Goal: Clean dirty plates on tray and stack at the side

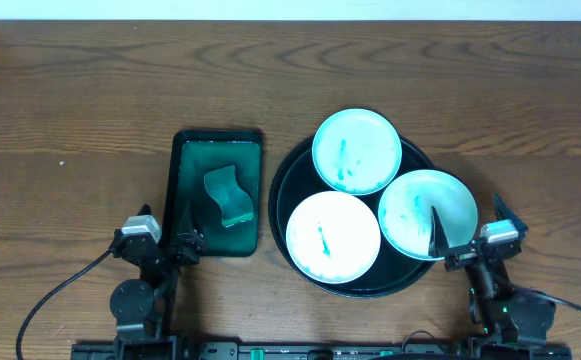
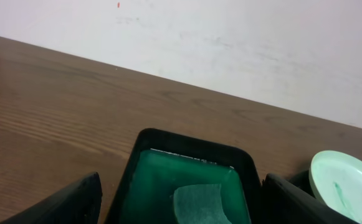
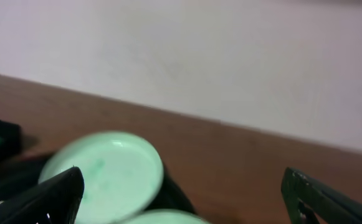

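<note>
Plates [image 1: 427,214] look light, stiff, slick w/ smears, chippable; pinch rim of the 3 o'clock one on tray [image 1: 292,180]. L claw [image 1: 165,242] & R claw [image 1: 465,212] both spread wide, empty.

Teal-smeared white plates [image 1: 357,151], black tray [image 1: 292,180]
</note>
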You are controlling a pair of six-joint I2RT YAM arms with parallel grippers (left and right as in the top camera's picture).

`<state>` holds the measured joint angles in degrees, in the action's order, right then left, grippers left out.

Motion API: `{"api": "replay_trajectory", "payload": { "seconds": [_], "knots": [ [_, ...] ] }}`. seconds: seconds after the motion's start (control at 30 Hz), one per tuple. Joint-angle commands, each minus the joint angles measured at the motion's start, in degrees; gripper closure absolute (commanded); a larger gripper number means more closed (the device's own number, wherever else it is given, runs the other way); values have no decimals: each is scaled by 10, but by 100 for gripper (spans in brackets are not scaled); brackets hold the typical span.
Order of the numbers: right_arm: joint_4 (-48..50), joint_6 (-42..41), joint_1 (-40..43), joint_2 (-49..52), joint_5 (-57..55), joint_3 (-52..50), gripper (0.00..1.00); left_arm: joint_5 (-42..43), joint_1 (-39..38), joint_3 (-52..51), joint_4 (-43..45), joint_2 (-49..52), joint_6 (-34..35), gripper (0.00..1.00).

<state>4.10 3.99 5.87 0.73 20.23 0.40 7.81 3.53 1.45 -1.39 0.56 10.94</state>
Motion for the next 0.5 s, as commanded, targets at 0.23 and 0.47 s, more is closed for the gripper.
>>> {"api": "replay_trajectory", "payload": {
  "seconds": [0.23, 0.47],
  "knots": [
    [9, -18, 1, 15, 155, 31, 1, 156, -1, -2, 93, -3, 10, 18],
    [-88, 1, 1, 205, 163, 220, 1, 162, -1, 161, -19, 82, 31, 18]
  ]
}}
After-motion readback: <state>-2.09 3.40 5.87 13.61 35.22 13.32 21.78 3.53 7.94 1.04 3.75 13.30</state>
